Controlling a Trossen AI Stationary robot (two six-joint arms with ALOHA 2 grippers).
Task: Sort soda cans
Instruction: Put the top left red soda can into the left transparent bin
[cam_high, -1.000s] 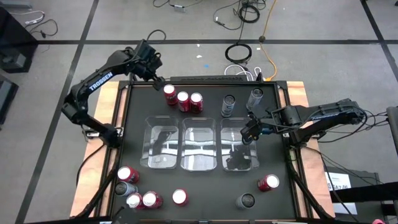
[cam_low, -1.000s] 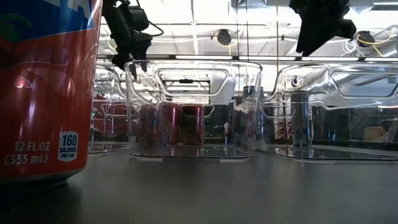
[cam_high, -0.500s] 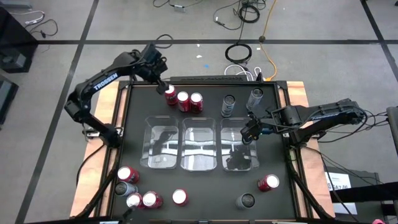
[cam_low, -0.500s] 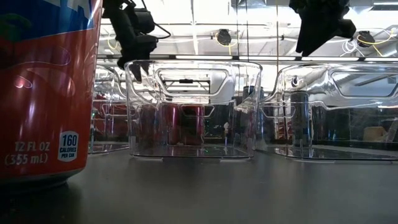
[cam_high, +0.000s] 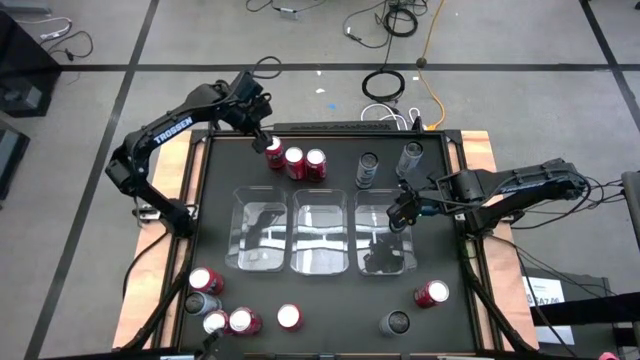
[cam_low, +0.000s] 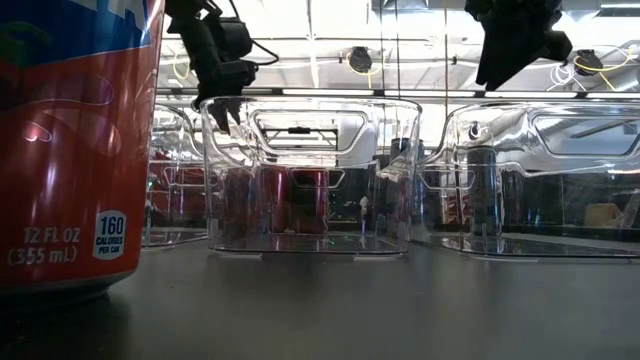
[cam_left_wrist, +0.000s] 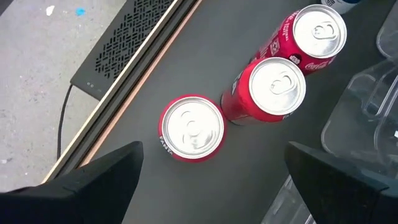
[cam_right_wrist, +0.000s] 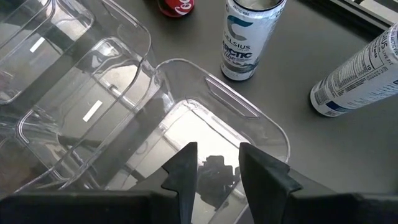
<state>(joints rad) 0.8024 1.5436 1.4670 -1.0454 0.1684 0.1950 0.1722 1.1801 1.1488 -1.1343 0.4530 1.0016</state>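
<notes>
Black matting covers the table (cam_high: 330, 300), which has pale wooden edges and stands on a grey tiled floor strewn with cables (cam_high: 390, 20). Three clear plastic bins (cam_high: 320, 230) sit side by side across the middle. Beyond them a row of three red cans (cam_high: 295, 160) stands upright near the far edge, with two tall silver-grey cans (cam_high: 368, 170) to their right (one of them, in the right wrist view, reads as a pale printed can (cam_right_wrist: 249, 37) standing just past the bin's rim, its neighbour beside it). At the near left corner a cluster of red and grey cans (cam_high: 215, 305) is grouped together; a lone red can (cam_high: 289, 317) stands near the front middle, another red can (cam_high: 432, 293) and a dark grey can (cam_high: 396, 322) at the near right. In the low view a red can (cam_low: 75, 150) looms close to the lens, with bright ceiling lights behind the bins.

The left gripper (cam_high: 262, 140) hovers over the leftmost can of the far row (cam_left_wrist: 191, 127), its fingers (cam_left_wrist: 93, 180) spread wide to either side and touching nothing. The right gripper (cam_right_wrist: 217, 165) hangs above the rightmost bin (cam_right_wrist: 217, 124), its fingers narrowly parted with nothing between them
</notes>
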